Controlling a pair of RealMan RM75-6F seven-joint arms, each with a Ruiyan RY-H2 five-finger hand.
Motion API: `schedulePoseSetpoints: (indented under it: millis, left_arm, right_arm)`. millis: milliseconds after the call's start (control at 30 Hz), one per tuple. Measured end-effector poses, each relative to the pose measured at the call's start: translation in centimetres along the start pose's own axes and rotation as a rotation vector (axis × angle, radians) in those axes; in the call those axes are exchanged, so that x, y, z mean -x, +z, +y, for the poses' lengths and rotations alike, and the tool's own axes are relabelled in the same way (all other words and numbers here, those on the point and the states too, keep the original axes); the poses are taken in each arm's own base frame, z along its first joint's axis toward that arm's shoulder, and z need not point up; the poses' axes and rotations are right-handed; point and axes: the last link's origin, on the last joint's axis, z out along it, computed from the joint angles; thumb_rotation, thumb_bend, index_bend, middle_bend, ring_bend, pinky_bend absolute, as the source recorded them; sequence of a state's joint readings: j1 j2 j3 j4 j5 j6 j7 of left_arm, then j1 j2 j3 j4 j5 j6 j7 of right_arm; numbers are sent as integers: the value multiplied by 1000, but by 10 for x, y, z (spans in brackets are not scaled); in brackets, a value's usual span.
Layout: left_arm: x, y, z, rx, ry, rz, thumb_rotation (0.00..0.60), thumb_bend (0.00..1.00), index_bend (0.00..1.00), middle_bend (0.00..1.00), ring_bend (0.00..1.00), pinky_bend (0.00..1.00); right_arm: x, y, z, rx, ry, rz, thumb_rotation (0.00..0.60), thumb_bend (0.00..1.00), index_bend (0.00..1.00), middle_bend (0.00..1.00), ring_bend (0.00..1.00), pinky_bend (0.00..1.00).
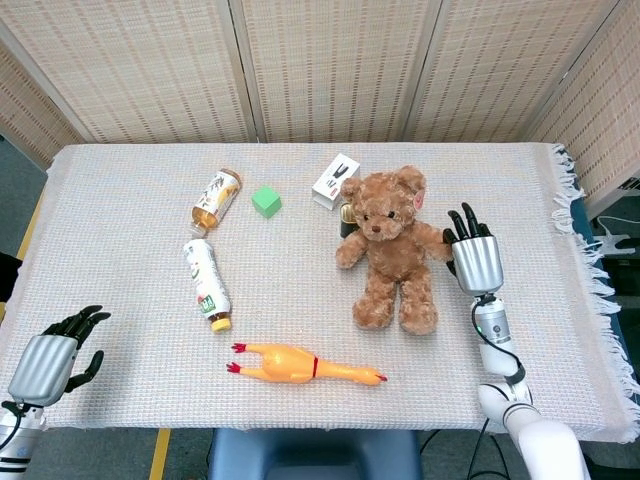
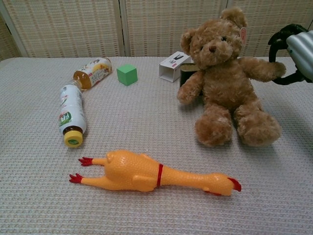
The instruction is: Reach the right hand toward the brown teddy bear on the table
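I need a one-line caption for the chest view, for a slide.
Right robot hand half open beside the seated teddy bear's outstretched arm, with a rubber chicken lying in the foreground.
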State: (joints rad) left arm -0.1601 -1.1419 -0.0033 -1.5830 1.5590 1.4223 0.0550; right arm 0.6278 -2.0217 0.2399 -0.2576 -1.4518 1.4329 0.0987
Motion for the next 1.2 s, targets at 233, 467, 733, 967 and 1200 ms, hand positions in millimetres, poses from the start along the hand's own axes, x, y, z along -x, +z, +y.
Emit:
schedulePoseSetpoints:
  millis: [233,467,733,967,1200]
  left_arm:
    - [0,0,0,0,-1,-3,600,434,217,152,243,385]
    - [0,0,0,0,0,-5,600,435,218,153,251,386]
    - [0,-1,0,2,-1,-3,600,435,218,153,258,387]
    - [1,0,1,3,4,-6,600,435,218,153,258,386]
    - [1,0,0,-2,3,-10,600,436,218,154,258,387]
  right_arm:
    - [5,-3,2,3,14,-27,600,123,623,276,138,515]
    - [13,-8,5,-4,-26,-81,600,124,623,276,138,528]
    - [-4,-2,3,35,42,45,600,124,624,276,138,530]
    - [6,-6,4,21,12,-30,600,123,623,276,138,530]
    - [6,-6,5,26,-4,-24,600,124,623,276,138,533]
